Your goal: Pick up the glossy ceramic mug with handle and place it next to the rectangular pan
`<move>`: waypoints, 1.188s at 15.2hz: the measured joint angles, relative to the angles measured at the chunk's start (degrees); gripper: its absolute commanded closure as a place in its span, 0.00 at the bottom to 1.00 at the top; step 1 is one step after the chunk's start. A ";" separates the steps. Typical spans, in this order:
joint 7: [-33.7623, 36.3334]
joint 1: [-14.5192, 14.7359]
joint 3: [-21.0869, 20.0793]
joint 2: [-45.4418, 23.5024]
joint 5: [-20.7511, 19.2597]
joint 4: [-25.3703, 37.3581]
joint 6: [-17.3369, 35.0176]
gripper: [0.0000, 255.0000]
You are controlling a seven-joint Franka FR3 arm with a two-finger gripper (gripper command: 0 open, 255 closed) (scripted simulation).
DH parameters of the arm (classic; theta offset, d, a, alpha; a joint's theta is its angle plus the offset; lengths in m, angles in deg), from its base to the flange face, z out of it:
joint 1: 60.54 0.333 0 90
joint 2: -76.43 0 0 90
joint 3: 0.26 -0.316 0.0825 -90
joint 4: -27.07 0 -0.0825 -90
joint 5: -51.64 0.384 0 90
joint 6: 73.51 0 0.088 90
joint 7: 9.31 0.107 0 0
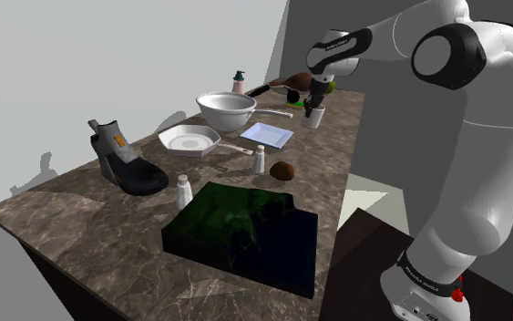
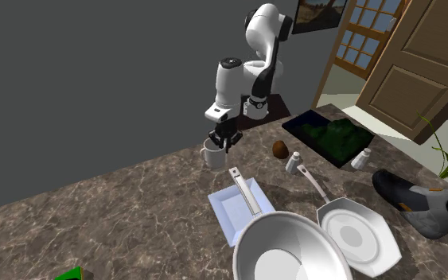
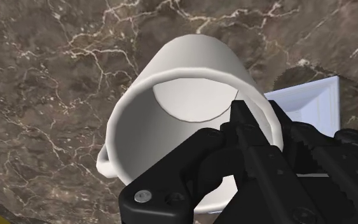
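A white mug with a small handle sits at the far counter edge, beside the white rectangular pan. My black gripper is shut on its rim, one finger inside and one outside. From the shoulder view the gripper stands right over the mug, a short way to the right of the pan. In the second exterior view the gripper comes down on the mug, with the pan nearer the camera. I cannot tell whether the mug touches the marble counter.
A large white saucepan, an octagonal skillet, a black boot, two shakers, a brown lump and a big dark green block share the marble counter. A soap bottle stands at the back.
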 measured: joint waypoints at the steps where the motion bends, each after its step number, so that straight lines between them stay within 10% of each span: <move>1: 0.28 0.14 0.00 0.24 -0.19 0.48 -0.69 1.00; 18: 7.90 4.52 -1.69 2.60 -3.15 7.20 -9.39 1.00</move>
